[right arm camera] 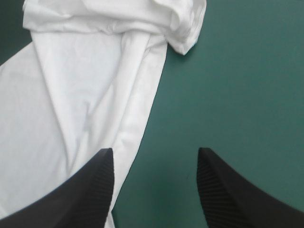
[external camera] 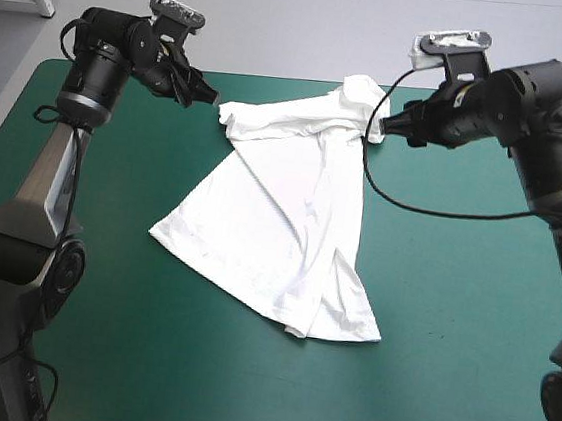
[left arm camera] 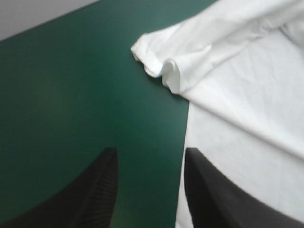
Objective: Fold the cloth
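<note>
The white T-shirt point(external camera: 289, 227) lies loosely spread on the teal-green cover, its sleeves bunched toward the far edge and its hem toward the front. My left gripper point(external camera: 209, 94) hovers open just off the shirt's far-left sleeve. In the left wrist view that rolled sleeve point(left arm camera: 164, 61) lies ahead of the open gripper point(left arm camera: 149, 166), one finger over the shirt's edge, the other over bare cover. My right gripper point(external camera: 378, 128) hangs open by the far-right sleeve. In the right wrist view the gripper point(right arm camera: 154, 164) straddles the shirt's side edge point(right arm camera: 137, 118), the bunched sleeve point(right arm camera: 183, 28) ahead.
Bare teal-green cover point(external camera: 470, 321) stretches to the right, left and front of the shirt. The table's far edge point(external camera: 275, 77) runs just behind the sleeves.
</note>
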